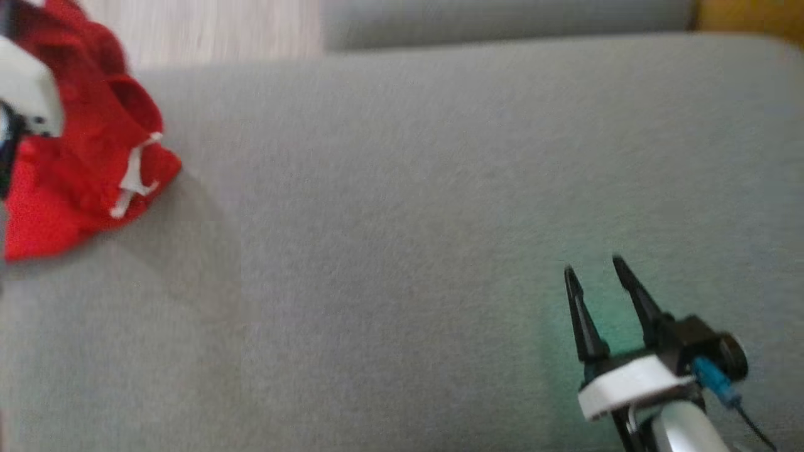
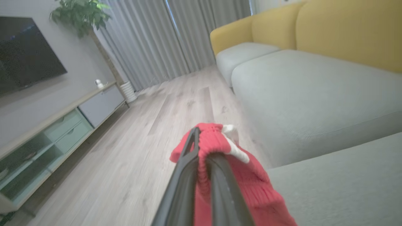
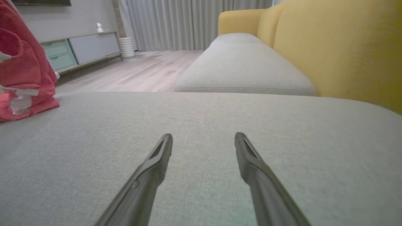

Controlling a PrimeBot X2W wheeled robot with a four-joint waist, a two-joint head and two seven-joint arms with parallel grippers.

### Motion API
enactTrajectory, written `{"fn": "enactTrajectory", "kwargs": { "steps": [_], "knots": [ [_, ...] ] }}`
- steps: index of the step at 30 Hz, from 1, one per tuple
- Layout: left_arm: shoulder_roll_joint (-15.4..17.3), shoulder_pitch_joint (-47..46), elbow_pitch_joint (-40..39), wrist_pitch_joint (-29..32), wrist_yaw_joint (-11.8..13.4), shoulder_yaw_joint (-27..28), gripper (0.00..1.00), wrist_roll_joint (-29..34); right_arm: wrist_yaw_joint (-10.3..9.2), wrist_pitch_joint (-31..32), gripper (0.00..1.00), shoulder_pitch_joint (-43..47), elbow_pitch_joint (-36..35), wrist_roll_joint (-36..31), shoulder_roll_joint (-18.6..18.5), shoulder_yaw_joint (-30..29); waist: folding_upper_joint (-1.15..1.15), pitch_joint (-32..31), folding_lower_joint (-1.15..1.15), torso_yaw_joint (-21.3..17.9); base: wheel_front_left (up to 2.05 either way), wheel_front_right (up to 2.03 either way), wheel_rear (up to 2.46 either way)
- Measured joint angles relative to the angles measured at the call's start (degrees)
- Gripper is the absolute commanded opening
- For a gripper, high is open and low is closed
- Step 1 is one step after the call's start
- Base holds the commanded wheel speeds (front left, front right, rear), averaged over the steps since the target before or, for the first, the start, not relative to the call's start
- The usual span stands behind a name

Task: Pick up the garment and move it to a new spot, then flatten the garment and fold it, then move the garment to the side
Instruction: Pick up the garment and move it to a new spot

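Observation:
The garment [image 1: 88, 157] is red knit cloth with white trim, bunched at the far left of the grey sofa cushion [image 1: 402, 220]. In the left wrist view my left gripper [image 2: 204, 150] is shut on a fold of the garment [image 2: 216, 141], which drapes down over the fingers above the cushion's edge. A pale part of the left arm [image 1: 25, 94] overlaps the cloth in the head view. My right gripper [image 1: 593, 267] stands open low over the cushion at the lower right, nothing between its fingers [image 3: 160, 153]. From the right wrist view the garment [image 3: 22, 72] hangs at the far left.
A yellow sofa back [image 3: 339, 50] runs along the right, with further grey cushions [image 3: 241, 69] beyond. Wooden floor [image 2: 141, 135] lies past the cushion's edge, with a low TV cabinet [image 2: 53, 131], a potted plant [image 2: 81, 15] and grey curtains [image 2: 176, 37] behind.

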Motion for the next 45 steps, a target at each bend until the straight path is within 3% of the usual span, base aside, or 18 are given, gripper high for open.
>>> {"fn": "enactTrajectory", "kwargs": {
  "steps": [10, 16, 22, 30, 42, 43, 44, 45],
  "knots": [
    [-3.68, -0.94, -11.87, 2.47, -0.45, -11.55, 0.0, -11.07, 0.0, -0.48, 1.0, 3.49, 1.36, 1.22, 0.07, -0.63, 0.0, -8.06, 0.0, -8.96, 0.0, 0.0, 0.0],
    [-5.77, -2.53, -18.64, -0.81, -0.45, -16.63, 0.0, -18.8, 0.0, -0.49, 1.0, 3.5, 1.42, 1.22, 0.05, -1.26, 0.0, -8.43, 0.01, -14.11, 0.0, 0.0, 0.0],
    [-6.28, 0.59, -22.68, -3.99, -0.45, -23.73, 0.0, -25.43, 0.0, -0.49, 1.0, 3.47, 1.43, 1.68, 0.07, -1.43, 0.0, -5.9, 0.02, -15.69, 0.0, 0.0, 0.0],
    [-6.08, 15.86, -16.62, -6.67, -0.44, -31.04, 0.0, -31.73, 0.0, -0.49, 1.0, 3.22, 1.42, 2.7, 0.07, -1.51, 0.0, -3.7, 0.03, -14.99, 0.0, 0.0, 0.0],
    [-3.96, 21.63, -3.92, -8.17, -0.45, -35.44, 0.0, -31.25, 0.0, -0.49, 1.0, 3.27, 1.49, 2.7, 0.07, -1.48, 0.0, -4.22, 0.02, -12.27, 0.0, 0.0, 0.0],
    [-4.05, 21.64, -3.48, -8.06, -0.45, -35.66, 0.29, -31.6, 0.0, -0.49, 1.0, 3.29, 1.57, 2.7, 0.07, -1.46, 0.0, -4.39, 0.02, -11.94, 0.0, 0.0, 0.0],
    [-4.2, 21.65, -3.2, -8.02, -0.45, -36.08, 0.49, -31.67, 0.0, -0.49, 1.0, 3.3, 1.7, 2.7, 0.07, -1.43, 0.0, -4.59, 0.02, -11.6, 0.0, 0.0, 0.0],
    [-4.48, 21.66, -2.88, -8.03, -0.45, -36.33, 1.0, -31.75, 0.0, -0.49, 1.0, 3.32, 1.81, 2.7, 0.07, -1.37, 0.0, -4.85, 0.02, -11.28, 0.0, 0.0, 0.0]
  ]
}}
